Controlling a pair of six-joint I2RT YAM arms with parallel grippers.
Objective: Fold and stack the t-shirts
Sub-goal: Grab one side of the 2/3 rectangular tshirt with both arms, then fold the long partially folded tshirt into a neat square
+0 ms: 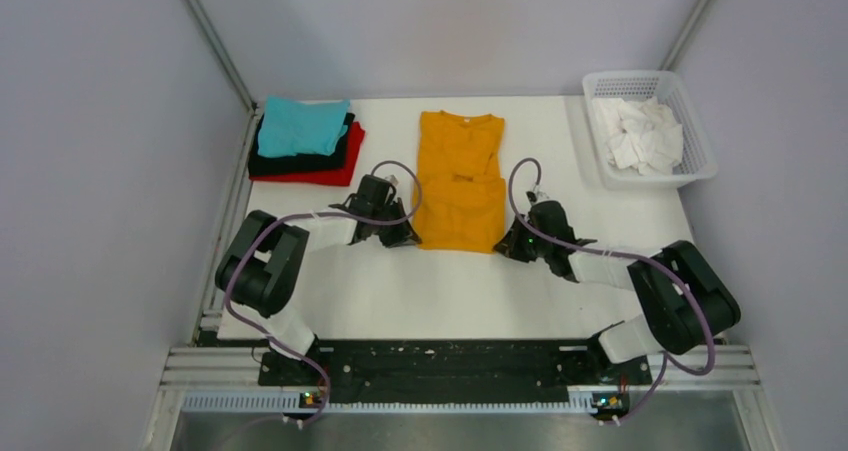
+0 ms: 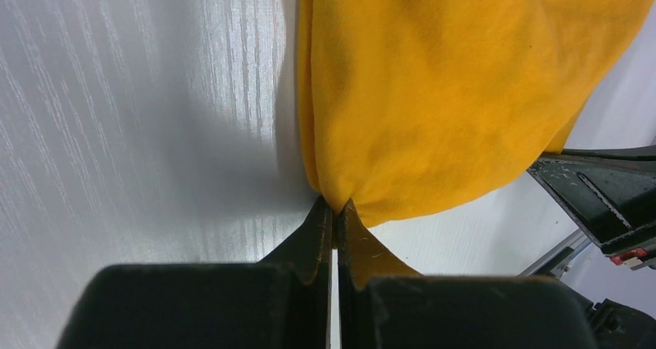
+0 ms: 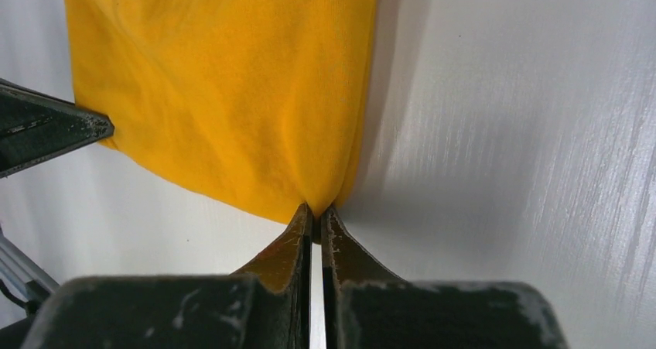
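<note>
The mustard-orange t-shirt (image 1: 460, 178) lies folded into a long strip at the table's middle, collar at the far end. My left gripper (image 1: 404, 237) is shut on its near left corner, seen pinched in the left wrist view (image 2: 336, 207). My right gripper (image 1: 506, 243) is shut on its near right corner, seen in the right wrist view (image 3: 317, 208). The orange cloth (image 2: 449, 86) (image 3: 224, 86) fans out from both pinches. Teal (image 1: 302, 124), black (image 1: 262, 158) and red (image 1: 330, 176) folded t-shirts sit stacked at the far left.
A white plastic basket (image 1: 692, 129) with crumpled white cloth (image 1: 636, 134) stands at the far right. The white table (image 1: 440, 291) is bounded by grey walls and a metal rail on the left (image 1: 222, 241).
</note>
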